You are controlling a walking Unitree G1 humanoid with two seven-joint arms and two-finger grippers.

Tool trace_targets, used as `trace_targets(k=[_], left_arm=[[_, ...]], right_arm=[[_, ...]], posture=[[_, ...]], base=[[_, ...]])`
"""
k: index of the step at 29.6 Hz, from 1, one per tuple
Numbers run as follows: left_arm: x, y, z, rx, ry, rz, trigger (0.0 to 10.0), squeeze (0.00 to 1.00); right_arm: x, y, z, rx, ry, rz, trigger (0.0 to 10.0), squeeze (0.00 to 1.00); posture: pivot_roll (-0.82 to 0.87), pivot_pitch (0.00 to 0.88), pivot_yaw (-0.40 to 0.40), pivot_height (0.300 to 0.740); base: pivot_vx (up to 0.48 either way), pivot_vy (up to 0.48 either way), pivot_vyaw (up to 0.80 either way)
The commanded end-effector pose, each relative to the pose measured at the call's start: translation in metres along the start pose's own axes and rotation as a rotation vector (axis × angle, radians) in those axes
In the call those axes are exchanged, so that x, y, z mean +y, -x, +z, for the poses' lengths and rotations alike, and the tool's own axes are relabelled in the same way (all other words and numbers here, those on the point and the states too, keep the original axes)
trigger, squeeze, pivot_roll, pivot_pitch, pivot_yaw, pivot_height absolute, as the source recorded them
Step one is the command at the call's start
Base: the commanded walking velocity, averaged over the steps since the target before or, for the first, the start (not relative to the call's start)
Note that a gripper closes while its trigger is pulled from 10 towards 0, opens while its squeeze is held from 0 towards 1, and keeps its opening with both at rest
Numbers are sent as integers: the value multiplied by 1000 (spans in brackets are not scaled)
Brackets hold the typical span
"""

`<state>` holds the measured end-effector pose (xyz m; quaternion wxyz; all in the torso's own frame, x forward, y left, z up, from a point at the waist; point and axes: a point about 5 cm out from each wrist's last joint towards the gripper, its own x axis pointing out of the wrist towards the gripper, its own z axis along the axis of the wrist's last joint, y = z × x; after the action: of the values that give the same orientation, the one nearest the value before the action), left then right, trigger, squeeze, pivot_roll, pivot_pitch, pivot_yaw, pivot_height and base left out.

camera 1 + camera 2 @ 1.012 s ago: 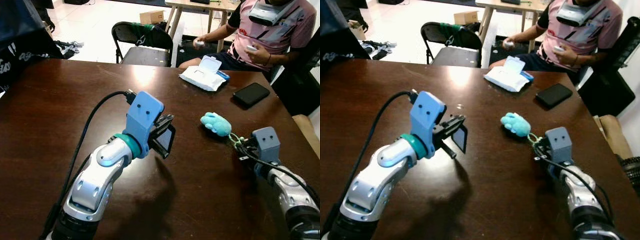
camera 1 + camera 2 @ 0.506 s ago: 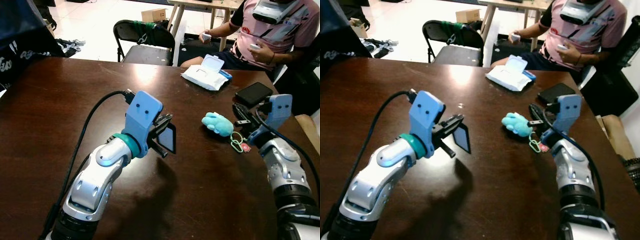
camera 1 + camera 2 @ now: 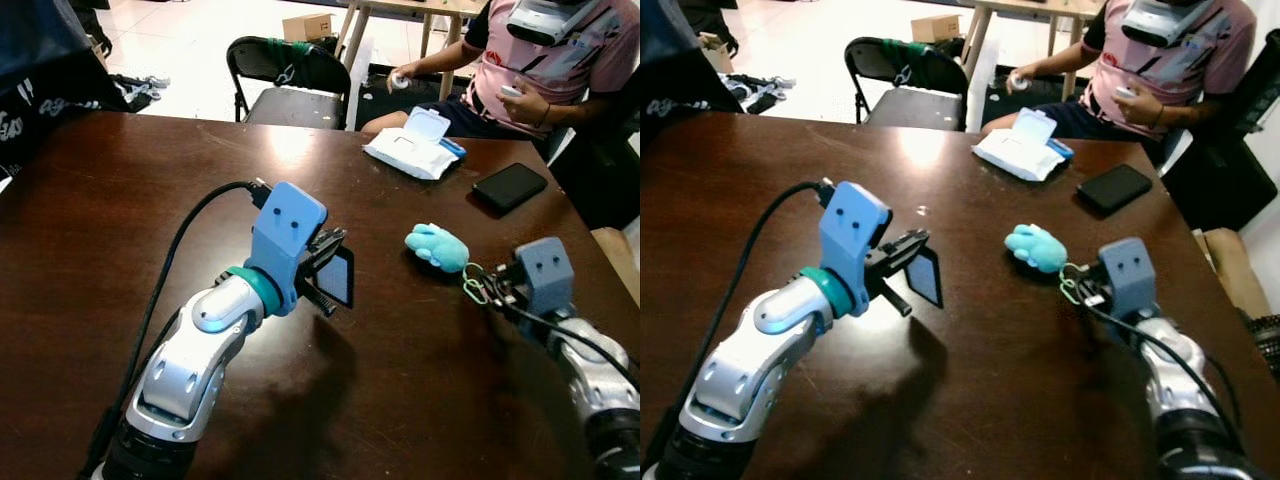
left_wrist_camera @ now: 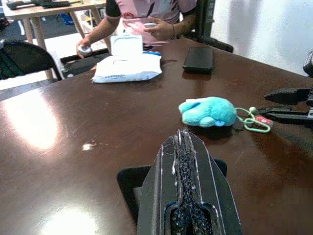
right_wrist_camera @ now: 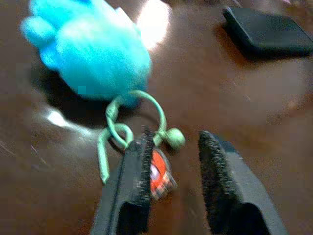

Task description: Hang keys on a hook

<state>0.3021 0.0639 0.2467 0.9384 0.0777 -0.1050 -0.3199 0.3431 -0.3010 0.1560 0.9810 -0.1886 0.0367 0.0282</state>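
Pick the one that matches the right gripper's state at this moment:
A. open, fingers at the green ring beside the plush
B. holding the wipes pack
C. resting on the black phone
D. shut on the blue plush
A: the right gripper is open, its fingers spread at the green ring beside the blue plush.

One keychain [image 3: 445, 250], one phone [image 3: 510, 185], two chairs [image 3: 290, 80]

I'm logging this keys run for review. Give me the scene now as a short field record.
keychain: blue plush with green ring and red tag, lying on table
right gripper: open, fingers at the ring and tag
left gripper: shut on a dark flat piece, raised over table
phone: beyond the plush
wipes pack: far edge
person: seated behind
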Motion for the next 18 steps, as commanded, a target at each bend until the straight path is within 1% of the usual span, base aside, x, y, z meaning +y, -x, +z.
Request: trace_targets(k=[1,4,7,8,10,11,12,14,18], left_arm=[[-1,0,0,-6,2,-9,10000,0],[-1,0,0,-5,2,-9,10000,0],[-1,-1,0,-5,2,-8,10000,0],[-1,-1,0,-5,2,-7,10000,0],[-1,-1,0,-5,2,-7,10000,0],[-1,-1,0,-5,1,-6,10000,0],[-1,-1,0,-5,1,-6,10000,0],[0,0,0,-4,0,-1,10000,0],[0,0,0,-3,0,0,10000,0]], right_arm=[[-6,7,-14,54,13,-34,10000,1000],[-8,9,-19,73,14,-44,10000,1000],[-6,9,-20,79,18,-37,10000,996],[-1,6,-19,73,12,-21,10000,0],[-1,6,-19,73,12,-21,10000,0],[5,3,-17,62,10,2,10000,0],[5,3,-17,62,10,2,10000,0],[13,-1,-14,35,-4,38,10000,0],[14,-1,-12,21,-19,46,10000,0]], posture=[[30,146,52,740],[31,147,54,740],[32,149,56,740],[34,150,55,740],[34,150,55,740],[38,153,51,740],[38,153,51,740],[41,155,50,740],[41,155,50,740]], base=[[0,0,0],[0,0,0],[0,0,0],[0,0,0],[0,0,0],[0,0,0],[0,0,0],[0,0,0],[0,0,0]])
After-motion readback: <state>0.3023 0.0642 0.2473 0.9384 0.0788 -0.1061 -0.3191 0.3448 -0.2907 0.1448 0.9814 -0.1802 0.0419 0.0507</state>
